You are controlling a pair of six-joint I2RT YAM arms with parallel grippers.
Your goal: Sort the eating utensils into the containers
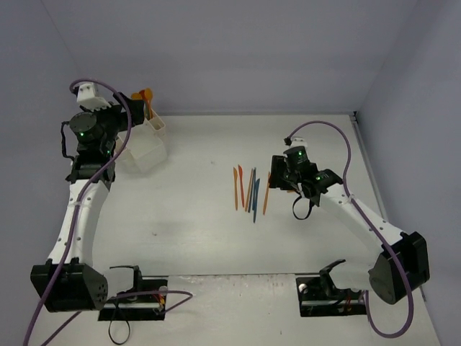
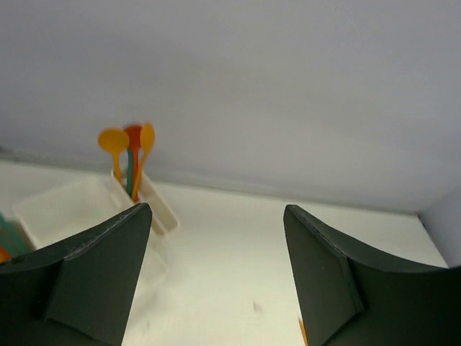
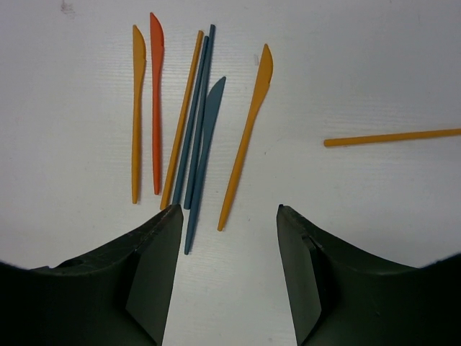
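Note:
Several eating utensils lie side by side mid-table (image 1: 248,189): orange (image 3: 137,108), red (image 3: 156,94) and teal (image 3: 205,158) knives, thin blue handles (image 3: 196,115) and another orange knife (image 3: 248,137). One orange handle (image 3: 392,137) lies apart to the right. My right gripper (image 3: 227,210) hovers open and empty just short of their near ends. The white containers (image 1: 148,140) stand at the back left, with orange and red spoons (image 2: 130,144) upright in one bin. My left gripper (image 2: 216,210) is open and empty beside the containers (image 2: 72,205).
Grey walls close the back and both sides of the table. Teal utensils (image 2: 7,234) show in a bin at the left edge of the left wrist view. A purple cable (image 1: 338,130) loops above the right arm.

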